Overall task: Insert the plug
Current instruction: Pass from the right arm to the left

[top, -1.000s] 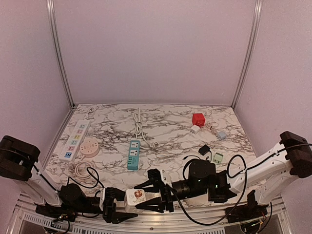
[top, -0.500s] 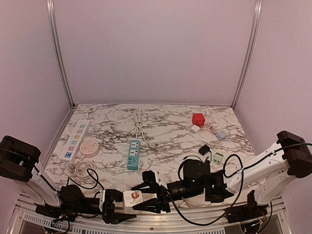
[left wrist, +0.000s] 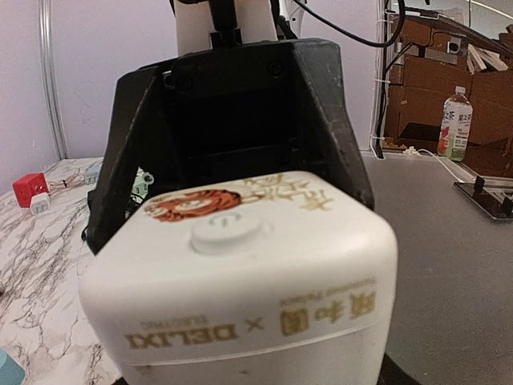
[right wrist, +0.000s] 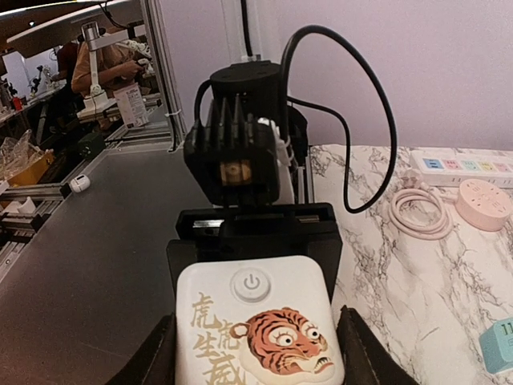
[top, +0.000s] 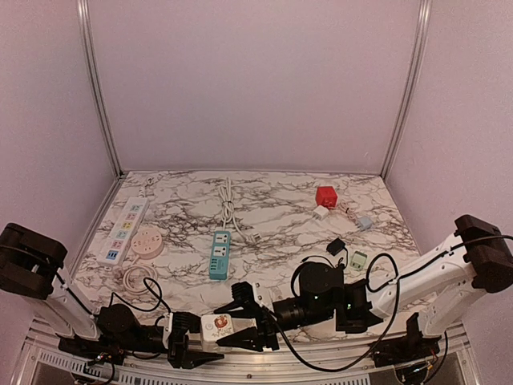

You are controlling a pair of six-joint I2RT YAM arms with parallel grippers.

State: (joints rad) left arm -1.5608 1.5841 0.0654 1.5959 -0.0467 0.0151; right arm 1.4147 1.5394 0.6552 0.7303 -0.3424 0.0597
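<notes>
Only left wrist shows DELIXI lettering (left wrist: 180,337) on tiger cube (left wrist: 240,273).

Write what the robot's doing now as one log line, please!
left claw: holds tiger socket cube | right claw: straddles cube, grip unclear | spot: near edge of table

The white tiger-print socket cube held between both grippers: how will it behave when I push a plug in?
Probably stiff: the socket cube looks like hard moulded plastic. Its glossy, rounded sides may slip or twist between the left gripper and right gripper under a push. Likely fairly light, being a compact plastic housing.
</notes>
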